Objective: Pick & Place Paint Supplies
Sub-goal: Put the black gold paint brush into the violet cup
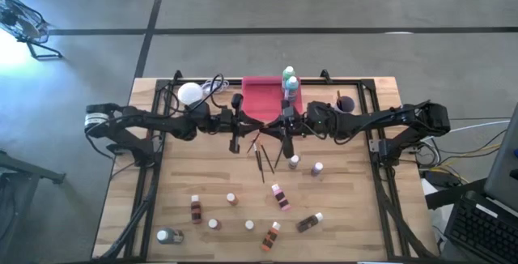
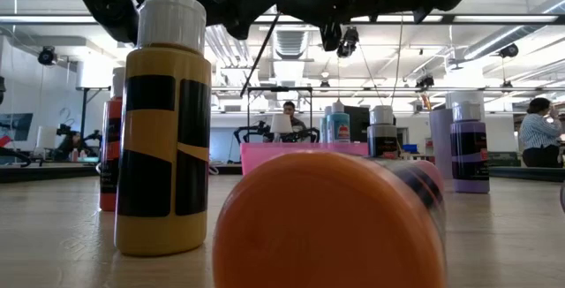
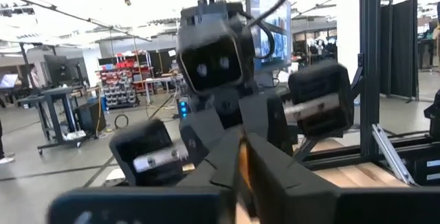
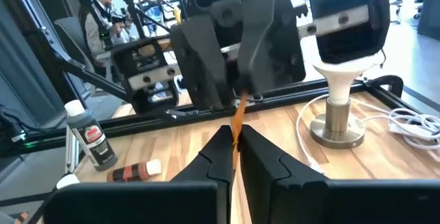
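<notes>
Paintbrush (image 4: 236, 122) pinched between both tools (right (image 4: 234, 157); left (image 3: 242, 176)), held aloft.

**Arms meet mid-table, bottles spread nearer**

The tray (image 1: 261, 94) lies at the table's (image 1: 348, 223) far middle, two larger bottles (image 1: 289, 79) at its right edge, the globe lamp (image 1: 189, 93) to its left. Paintbrushes (image 1: 263, 159) lie just near of centre. Small bottles (image 1: 232, 199) scatter across the near half.

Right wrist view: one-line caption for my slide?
Right fingers shut on a brush, facing the left gripper; lamp beside.
</notes>
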Controlling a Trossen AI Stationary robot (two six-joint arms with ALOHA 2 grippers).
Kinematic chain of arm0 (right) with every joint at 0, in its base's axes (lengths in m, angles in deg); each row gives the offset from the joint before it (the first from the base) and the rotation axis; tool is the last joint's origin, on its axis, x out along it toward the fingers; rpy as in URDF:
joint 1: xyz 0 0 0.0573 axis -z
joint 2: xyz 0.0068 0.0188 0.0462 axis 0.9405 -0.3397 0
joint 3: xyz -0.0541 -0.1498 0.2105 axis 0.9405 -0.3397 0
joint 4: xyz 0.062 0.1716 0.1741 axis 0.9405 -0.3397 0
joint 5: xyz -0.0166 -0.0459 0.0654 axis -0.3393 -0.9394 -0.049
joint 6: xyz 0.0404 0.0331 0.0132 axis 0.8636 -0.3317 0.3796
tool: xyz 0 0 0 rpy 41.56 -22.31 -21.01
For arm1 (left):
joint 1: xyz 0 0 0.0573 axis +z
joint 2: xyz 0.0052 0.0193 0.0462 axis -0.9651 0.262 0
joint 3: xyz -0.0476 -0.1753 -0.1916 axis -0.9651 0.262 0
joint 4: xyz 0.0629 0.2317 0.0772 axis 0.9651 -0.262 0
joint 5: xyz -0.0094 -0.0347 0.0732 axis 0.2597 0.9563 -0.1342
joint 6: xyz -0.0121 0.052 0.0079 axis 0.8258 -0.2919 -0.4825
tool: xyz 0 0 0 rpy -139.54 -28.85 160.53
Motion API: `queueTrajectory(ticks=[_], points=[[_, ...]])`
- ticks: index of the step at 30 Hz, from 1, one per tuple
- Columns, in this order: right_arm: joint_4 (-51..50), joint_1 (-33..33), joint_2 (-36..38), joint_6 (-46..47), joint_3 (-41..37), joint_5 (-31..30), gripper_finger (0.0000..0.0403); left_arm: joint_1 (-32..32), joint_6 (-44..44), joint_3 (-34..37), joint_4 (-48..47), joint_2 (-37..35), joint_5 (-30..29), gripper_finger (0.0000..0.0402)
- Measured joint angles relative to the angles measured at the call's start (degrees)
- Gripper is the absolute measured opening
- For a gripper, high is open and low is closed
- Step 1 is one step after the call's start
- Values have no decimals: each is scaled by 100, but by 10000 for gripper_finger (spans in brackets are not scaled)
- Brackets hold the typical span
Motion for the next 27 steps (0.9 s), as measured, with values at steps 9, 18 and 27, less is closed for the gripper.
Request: queueTrajectory(ticks=[9, 18, 27], points=[[-583, 2, 132, 17, 0, 1, 12, 14, -201, 48, -441, -392, -238, 170], [-3014, 0, 1418, -47, -2, -1666, 12, 19, -550, 59, -1583, -937, -1591, 210], [-4933, 0, 3077, 347, -3, -4591, 12, 22, -688, 66, -1702, -962, -1747, 208]])
